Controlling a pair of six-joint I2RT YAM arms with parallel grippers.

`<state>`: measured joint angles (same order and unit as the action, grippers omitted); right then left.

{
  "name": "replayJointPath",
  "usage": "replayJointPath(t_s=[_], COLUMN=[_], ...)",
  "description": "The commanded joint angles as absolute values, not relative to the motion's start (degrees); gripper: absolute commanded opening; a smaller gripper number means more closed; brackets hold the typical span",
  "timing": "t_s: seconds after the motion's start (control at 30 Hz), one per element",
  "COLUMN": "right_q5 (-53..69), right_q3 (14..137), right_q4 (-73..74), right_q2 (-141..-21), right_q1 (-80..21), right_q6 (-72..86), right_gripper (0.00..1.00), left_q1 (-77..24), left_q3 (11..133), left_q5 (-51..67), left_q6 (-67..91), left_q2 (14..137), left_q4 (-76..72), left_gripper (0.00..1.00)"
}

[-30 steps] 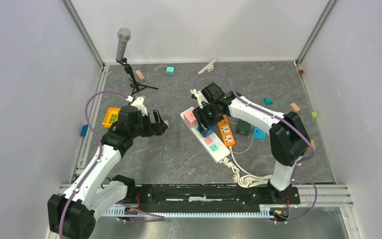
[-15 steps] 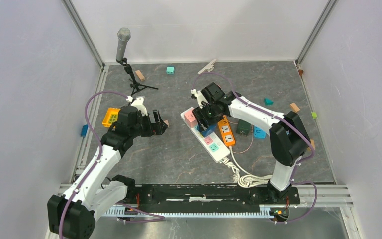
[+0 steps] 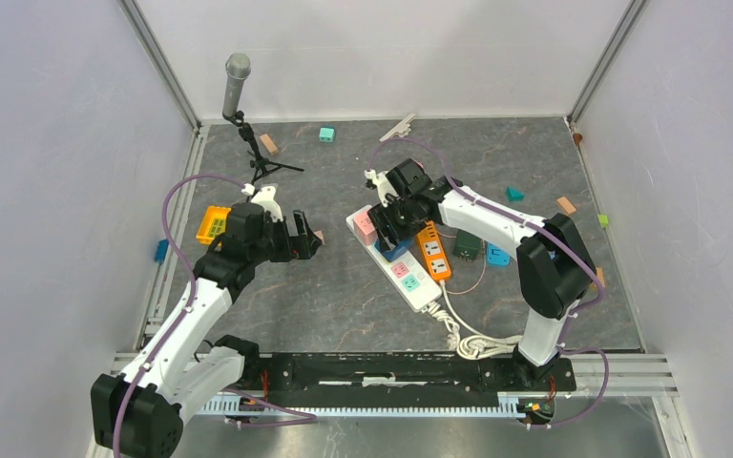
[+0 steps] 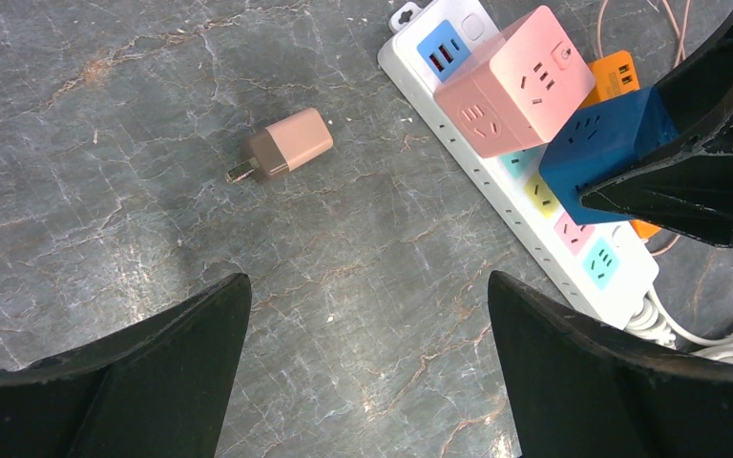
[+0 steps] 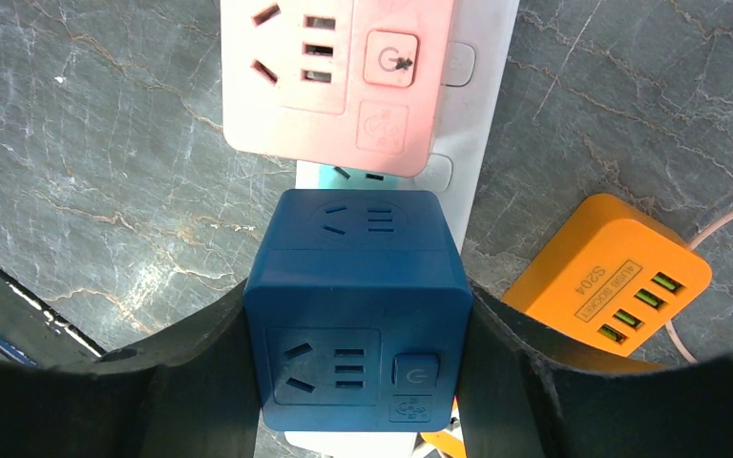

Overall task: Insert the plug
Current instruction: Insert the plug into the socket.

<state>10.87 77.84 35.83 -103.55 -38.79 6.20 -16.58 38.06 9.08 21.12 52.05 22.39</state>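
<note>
Fingers [image 5: 191, 382] of my right gripper [image 5: 353, 367] clamp the blue cube plug [image 5: 356, 286] by two sides, over the white power strip [image 5: 482, 114] just beside the pink cube [image 5: 334, 76] — its underside is hidden, so I cannot tell whether the prongs are seated. My left gripper [image 4: 365, 286] hangs wide open, holding nothing, above the table [image 4: 105, 239] near a small tan charger [image 4: 286, 148] — the orange charger [image 5: 611, 277] is partly hidden behind the right finger
</note>
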Motion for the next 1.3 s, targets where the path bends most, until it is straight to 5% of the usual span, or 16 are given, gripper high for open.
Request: replayJointPath(t_s=[0.0, 0.73, 1.27], right_q5=[6.8, 7.3, -9.6], right_q3=[77.6, 79.1, 77.8], right_q4=[37.9, 39.1, 39.4], right_q2=[-103.2, -102.3, -101.4], right_q1=[-39.1, -40.4, -47.5], right_q6=[5.5, 5.7, 8.1], right_gripper=[0.0, 0.0, 0.0], left_q1=[-16.4, -16.4, -16.4], left_q3=[39.5, 39.4, 39.5], left_q5=[8.3, 8.4, 8.5], left_q6=[18.5, 18.5, 18.5], left_q2=[51.0, 51.1, 51.2], left_q4=[21.3, 21.3, 21.3], left_gripper=[1.0, 1.0, 1.0])
